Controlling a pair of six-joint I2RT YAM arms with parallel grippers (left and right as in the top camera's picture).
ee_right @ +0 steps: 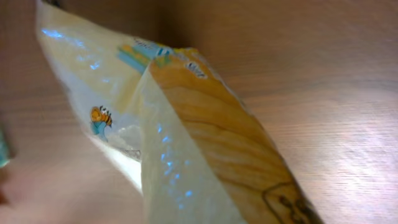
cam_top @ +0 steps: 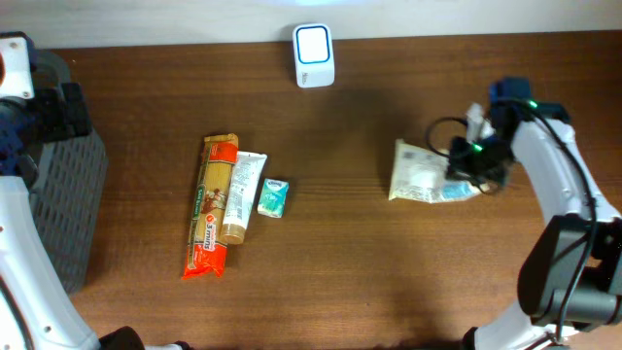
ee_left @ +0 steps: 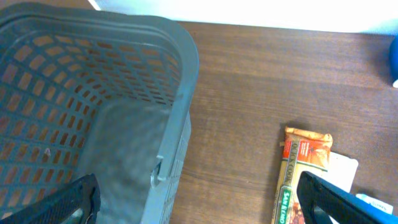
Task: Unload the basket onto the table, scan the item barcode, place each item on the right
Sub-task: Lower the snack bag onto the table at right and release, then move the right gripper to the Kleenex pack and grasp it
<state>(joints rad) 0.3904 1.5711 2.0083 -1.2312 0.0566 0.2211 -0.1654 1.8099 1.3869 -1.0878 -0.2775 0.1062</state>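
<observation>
From above, a pale yellow plastic pouch (cam_top: 418,173) hangs above the dark brown wooden worktop (cam_top: 350,262), right of centre. The right gripper (cam_top: 468,167) sits at the pouch's right edge, closed tight and seemingly pinching that edge. A white box-shaped scanner (cam_top: 313,55) stands at the far edge of the worktop, well apart from the pouch. Left of centre, a long orange-red packet (cam_top: 209,206), a white tube (cam_top: 243,197) and a small teal box (cam_top: 273,197) lie side by side. A grey plastic mesh basket (cam_top: 68,194) sits at the left edge, with the left arm (cam_top: 12,68) above it.

The left wrist camera looks down over the corner of the basket (ee_left: 93,93). The left gripper (ee_left: 199,205) is spread fully wide with nothing between its dark fingertips (ee_left: 68,202). The end of the orange-red packet (ee_left: 305,155) shows on the worktop beside the basket.

The right wrist camera is filled by the pouch (ee_right: 186,143), folded along a ridge, with a wood-grain print and a small cartoon figure (ee_right: 99,119). The gripper's own fingers do not show here.
</observation>
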